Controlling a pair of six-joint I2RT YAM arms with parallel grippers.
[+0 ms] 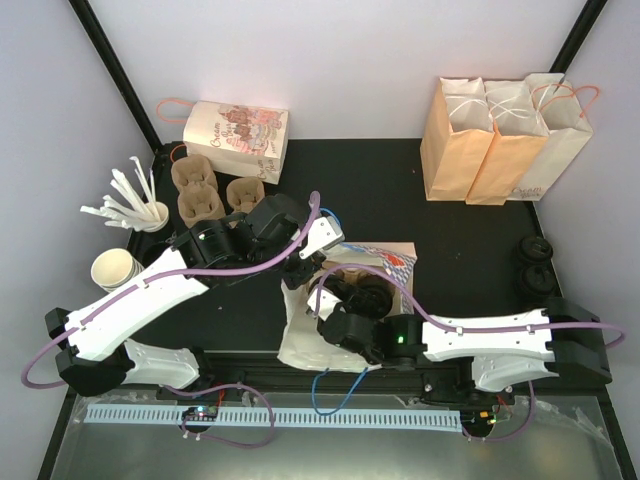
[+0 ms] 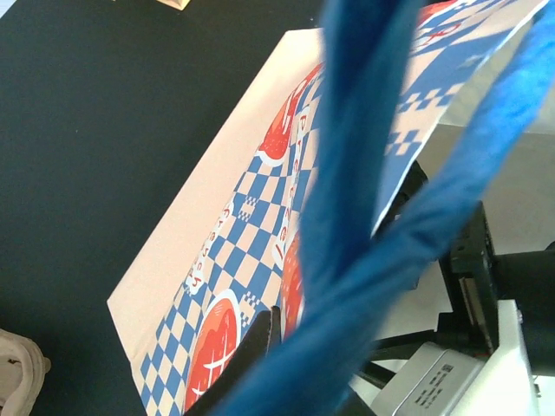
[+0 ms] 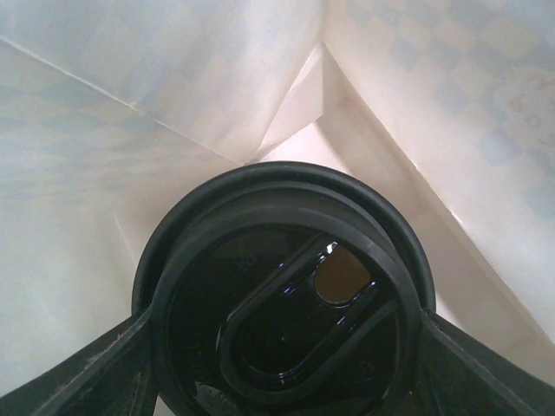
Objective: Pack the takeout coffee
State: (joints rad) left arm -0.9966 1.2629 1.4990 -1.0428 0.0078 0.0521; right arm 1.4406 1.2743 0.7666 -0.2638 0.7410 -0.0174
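The cup [image 3: 282, 303] sits upright between the right gripper's [image 3: 282, 347] jaws, one finger pressed on each side of its black lid [image 3: 347, 225]. It hangs inside the checked bag [image 3: 451, 113], over the folded bottom, whose creases meet at 12 o'clock from the lid in the right wrist view. So the coming move looks like a plain descent: the cup's long axis points straight down at the bag floor, and nothing lies between them that can be seen. Whether the cup base already touches the floor cannot be told, as the lid hides everything beneath it.

In the top view the bag [image 1: 385, 262] lies just right of the tabletop's [image 1: 380, 190] centre, with the right gripper [image 1: 352, 295] reaching into its mouth from 5 o'clock. The left gripper [image 1: 298, 270] is at the mouth's 9 o'clock edge, jaws together on the paper rim behind the blue handle [image 2: 347, 173], which fills its wrist view as two crossing cords; it appears to hold the bag open. The right arm is plainly the one nearer the cup.

The cup's printed wall is hidden in every view. The bag's mouth is partly covered by both arms from above. The pulp carriers [image 1: 205, 190] at 10 o'clock and the plain cup [image 1: 117, 270] at 9 o'clock lie well apart from the bag. Whether other lidded cups remain to pack is not visible.
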